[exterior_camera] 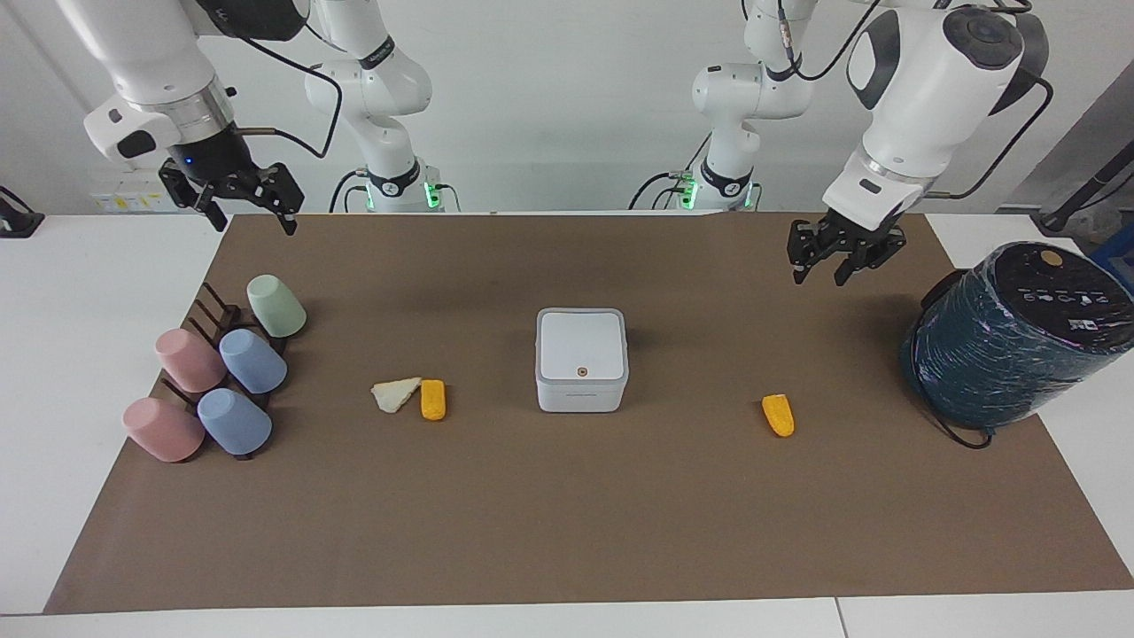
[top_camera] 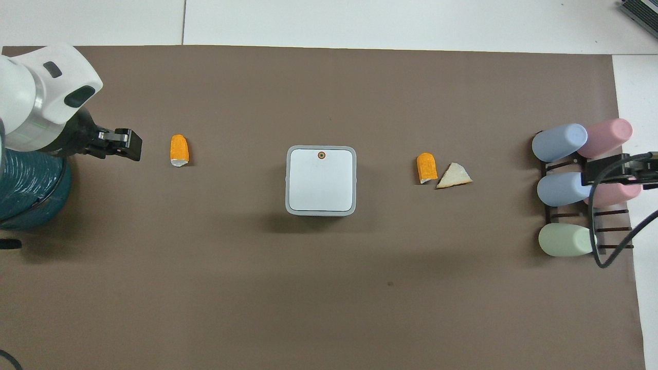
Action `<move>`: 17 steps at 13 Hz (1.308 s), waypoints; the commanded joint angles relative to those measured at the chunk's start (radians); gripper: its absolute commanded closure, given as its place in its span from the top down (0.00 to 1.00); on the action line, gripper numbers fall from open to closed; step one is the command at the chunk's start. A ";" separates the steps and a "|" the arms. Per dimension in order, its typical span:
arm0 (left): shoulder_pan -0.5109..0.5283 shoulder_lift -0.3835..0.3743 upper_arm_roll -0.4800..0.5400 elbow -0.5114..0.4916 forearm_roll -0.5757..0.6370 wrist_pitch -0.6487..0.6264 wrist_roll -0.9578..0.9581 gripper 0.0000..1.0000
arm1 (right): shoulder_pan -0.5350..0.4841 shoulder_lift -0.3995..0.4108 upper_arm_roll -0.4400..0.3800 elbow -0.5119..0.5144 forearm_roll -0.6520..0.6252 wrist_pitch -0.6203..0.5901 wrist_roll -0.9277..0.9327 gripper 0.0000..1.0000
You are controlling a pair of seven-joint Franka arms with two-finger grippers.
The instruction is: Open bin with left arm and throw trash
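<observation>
The white square bin (exterior_camera: 580, 359) stands mid-mat with its lid shut, and it also shows in the overhead view (top_camera: 321, 180). One orange trash piece (exterior_camera: 778, 415) (top_camera: 179, 150) lies toward the left arm's end. A second orange piece (exterior_camera: 432, 399) (top_camera: 426, 167) and a cream triangular scrap (exterior_camera: 395, 393) (top_camera: 454, 176) lie together toward the right arm's end. My left gripper (exterior_camera: 817, 276) (top_camera: 131, 146) is open and empty, raised over the mat between the bin and the teal cylinder. My right gripper (exterior_camera: 254, 221) (top_camera: 591, 178) is open and empty, waiting over the cup rack.
A big dark teal cylinder (exterior_camera: 1010, 337) (top_camera: 25, 190) lies at the left arm's end of the brown mat (exterior_camera: 567, 532). A dark rack with several pastel cups (exterior_camera: 221, 372) (top_camera: 565, 187) stands at the right arm's end.
</observation>
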 commanded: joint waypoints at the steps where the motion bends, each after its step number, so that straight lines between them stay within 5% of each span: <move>1: -0.037 -0.045 0.009 -0.061 0.011 0.037 -0.019 0.00 | -0.003 -0.028 0.008 -0.032 0.001 0.012 0.017 1.00; 10: -0.189 0.000 0.009 -0.115 -0.061 0.201 -0.270 0.00 | -0.003 -0.035 0.008 -0.050 0.001 0.020 0.014 1.00; 15: -0.304 0.090 0.009 -0.131 -0.122 0.392 -0.412 0.00 | 0.075 -0.022 0.014 -0.217 0.059 0.323 0.016 1.00; 17: -0.323 0.092 0.009 -0.182 -0.162 0.498 -0.424 0.00 | 0.125 0.073 0.014 -0.220 0.059 0.422 0.017 1.00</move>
